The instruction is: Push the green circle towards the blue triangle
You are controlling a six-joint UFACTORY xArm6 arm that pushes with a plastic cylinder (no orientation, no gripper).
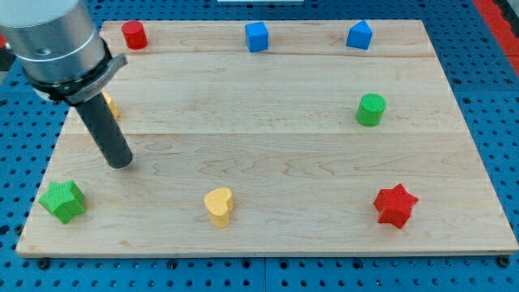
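The green circle (371, 109) is a short green cylinder at the view's right, on the wooden board (268, 146). The blue triangle (359, 36) stands at the view's top right, above the green circle and apart from it. My tip (120, 163) rests on the board at the view's left, far from both blocks. The rod and the grey arm body rise from it toward the view's top left.
A blue cube (256, 36) sits at top centre, a red cylinder (134, 35) at top left. A yellow block (109, 105) is partly hidden behind the rod. A green star (62, 200) lies bottom left, a yellow heart (218, 206) bottom centre, a red star (396, 205) bottom right.
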